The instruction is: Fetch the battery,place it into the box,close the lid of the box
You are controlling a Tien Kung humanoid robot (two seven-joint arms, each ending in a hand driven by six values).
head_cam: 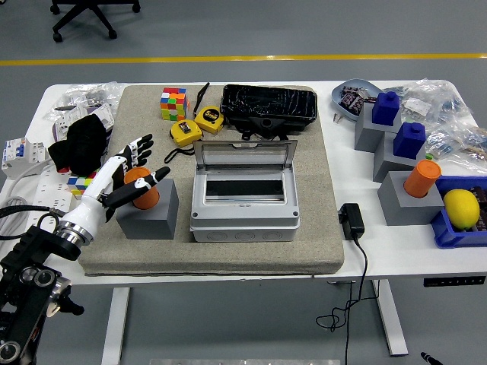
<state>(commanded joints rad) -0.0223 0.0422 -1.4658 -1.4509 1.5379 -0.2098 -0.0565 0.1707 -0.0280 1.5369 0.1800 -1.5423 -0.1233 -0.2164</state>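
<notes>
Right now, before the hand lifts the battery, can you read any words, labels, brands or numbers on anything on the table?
None can be read with confidence.
Yellow tape measures: dark labels, too small to read.
Blue blocks: no print visible.
Packets in the grey bowl: print blurred.
Orange battery at the left hand: no marking visible.
Grey box: no lettering visible.
</notes>
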